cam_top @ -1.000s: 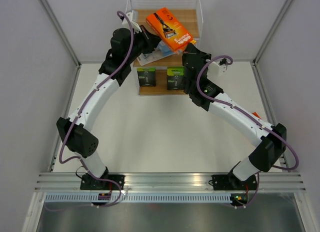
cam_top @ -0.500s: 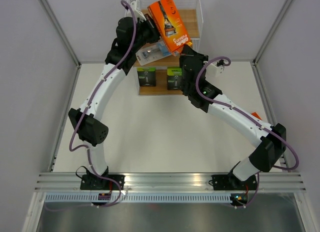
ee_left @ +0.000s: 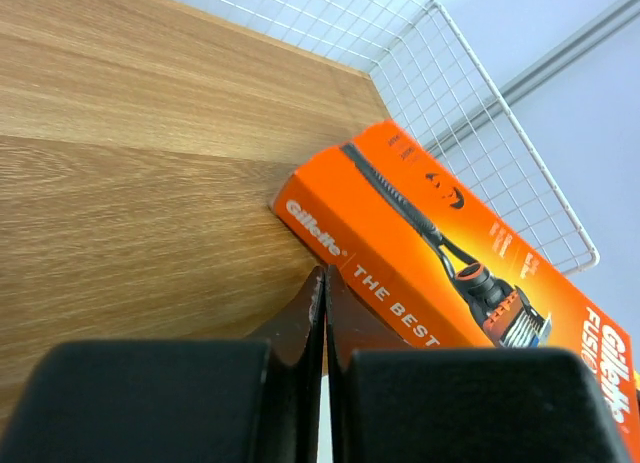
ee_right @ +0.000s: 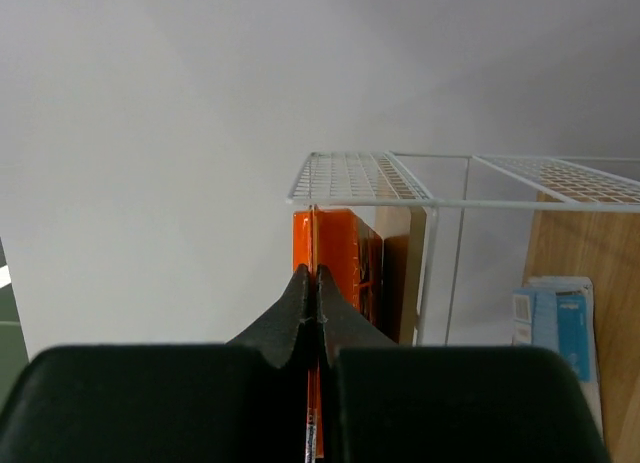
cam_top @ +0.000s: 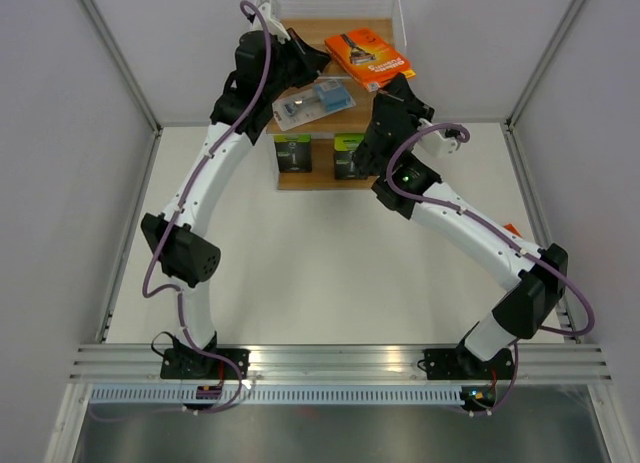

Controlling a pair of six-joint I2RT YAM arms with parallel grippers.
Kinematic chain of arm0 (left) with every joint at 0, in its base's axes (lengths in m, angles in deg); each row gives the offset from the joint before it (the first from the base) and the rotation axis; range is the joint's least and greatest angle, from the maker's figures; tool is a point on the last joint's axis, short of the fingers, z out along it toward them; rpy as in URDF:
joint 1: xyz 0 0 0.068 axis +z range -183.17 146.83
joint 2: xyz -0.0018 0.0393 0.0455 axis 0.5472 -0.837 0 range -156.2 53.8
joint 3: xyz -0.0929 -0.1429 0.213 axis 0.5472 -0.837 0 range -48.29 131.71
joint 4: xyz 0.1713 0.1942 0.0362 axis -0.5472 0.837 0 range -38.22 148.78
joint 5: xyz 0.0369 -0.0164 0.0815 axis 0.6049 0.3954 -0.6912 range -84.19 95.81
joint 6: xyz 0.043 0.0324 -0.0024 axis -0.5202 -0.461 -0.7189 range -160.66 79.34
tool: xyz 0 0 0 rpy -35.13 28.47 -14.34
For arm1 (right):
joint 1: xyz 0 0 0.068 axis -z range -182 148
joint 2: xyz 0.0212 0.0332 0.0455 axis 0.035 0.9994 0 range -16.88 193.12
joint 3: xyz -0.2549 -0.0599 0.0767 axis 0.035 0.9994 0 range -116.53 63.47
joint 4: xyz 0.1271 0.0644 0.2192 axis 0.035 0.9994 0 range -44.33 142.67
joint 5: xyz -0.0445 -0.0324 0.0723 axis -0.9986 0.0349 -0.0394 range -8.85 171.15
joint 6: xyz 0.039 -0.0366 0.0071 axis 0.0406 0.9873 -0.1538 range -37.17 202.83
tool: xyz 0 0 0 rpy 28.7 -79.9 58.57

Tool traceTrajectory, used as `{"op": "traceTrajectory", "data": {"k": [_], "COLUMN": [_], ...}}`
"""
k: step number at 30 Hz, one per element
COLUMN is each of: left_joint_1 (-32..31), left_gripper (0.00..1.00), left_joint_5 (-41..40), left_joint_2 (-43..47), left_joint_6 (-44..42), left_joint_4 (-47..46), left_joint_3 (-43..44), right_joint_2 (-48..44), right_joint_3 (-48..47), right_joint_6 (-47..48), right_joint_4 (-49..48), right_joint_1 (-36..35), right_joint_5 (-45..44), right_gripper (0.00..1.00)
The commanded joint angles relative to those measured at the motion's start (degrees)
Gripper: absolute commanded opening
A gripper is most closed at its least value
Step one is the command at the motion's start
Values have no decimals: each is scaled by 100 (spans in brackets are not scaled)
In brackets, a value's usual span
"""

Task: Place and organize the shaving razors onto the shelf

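Rightward, orange pack [cam_top: 368, 55] (flat) beside mesh [ee_left: 480, 133].

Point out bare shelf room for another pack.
Top board: bare wood left of the orange pack, back to the wire wall, though the left tool sits at the pack's edge. Crowded: the bottom board, two black packs side by side.

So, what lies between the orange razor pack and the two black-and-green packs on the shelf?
The light-blue blister pack, seen in the top view, just in front of the orange razor pack.
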State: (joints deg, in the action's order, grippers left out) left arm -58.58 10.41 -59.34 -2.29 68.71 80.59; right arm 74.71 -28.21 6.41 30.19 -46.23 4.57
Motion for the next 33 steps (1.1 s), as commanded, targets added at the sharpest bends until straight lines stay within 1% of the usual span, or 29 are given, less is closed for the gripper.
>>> {"op": "traceTrajectory", "data": {"k": [1, 3, 6, 9, 10, 11, 12, 13, 14, 15, 16, 18, 20, 24, 26, 27, 29, 30, 33], "left_joint_1": [115, 115, 115, 115, 124, 124, 115, 115, 115, 115, 115, 115, 106, 89, 54, 36, 27, 18, 18], "left_gripper": [4, 4, 4, 4, 4, 4, 4, 4, 4, 4, 4, 4, 5, 6, 7, 7, 8, 8, 10], "left_joint_5": [-21, -47, -65, 23, 154, 233, 304, 418, 445, 471, 472, 515, 568, 735, 823, 814, 753, 727, 604], "left_joint_2": [152, 213, 345, 311, 267, 171, 135, 91, 12, -6, -32, -67, -120, -375, -567, -603, -639, -656, -656], "left_joint_6": [48, 21, 21, 56, 126, 153, 188, 249, 259, 276, 285, 302, 338, 425, 461, 470, 470, 470, 408], "left_joint_4": [214, 214, 241, 232, 223, 197, 188, 188, 171, 153, 135, 48, -110, -199, -216, -225, -216, -216, -225], "left_joint_3": [216, 199, 146, 173, 225, 269, 295, 348, 366, 375, 366, 375, 383, 690, 857, 876, 858, 841, 840], "right_joint_2": [148, 350, 665, 764, 772, 781, 781, 773, 755, 738, 685, 641, 562, 491, 509, 526, 579, 579, 597], "right_joint_3": [-429, -570, -754, -720, -676, -658, -641, -632, -623, -614, -606, -562, -527, -482, -456, -447, -438, -430, -430], "right_joint_6": [496, 514, 786, 743, 699, 655, 646, 603, 472, 444, 435, 461, 505, 497, 444, 435, 435, 383, 365], "right_joint_4": [-526, -508, -578, -543, -535, -508, -430, -359, -193, -131, -87, -25, 1, 116, 177, 177, 195, 221, 256], "right_joint_1": [-16, -33, -95, -147, -165, -174, -183, -191, -183, -191, -192, -183, -183, -174, -174, -157, -139, -121, -25], "right_joint_5": [-411, -314, -358, -200, -78, -33, 11, 124, 186, 291, 362, 520, 573, 767, 898, 942, 1048, 1083, 1320], "right_gripper": [0, 1, 0, 0, 2, 7, 16, 33, 40, 44, 50, 53, 53, 49, 45, 41, 36, 32, 32]}}
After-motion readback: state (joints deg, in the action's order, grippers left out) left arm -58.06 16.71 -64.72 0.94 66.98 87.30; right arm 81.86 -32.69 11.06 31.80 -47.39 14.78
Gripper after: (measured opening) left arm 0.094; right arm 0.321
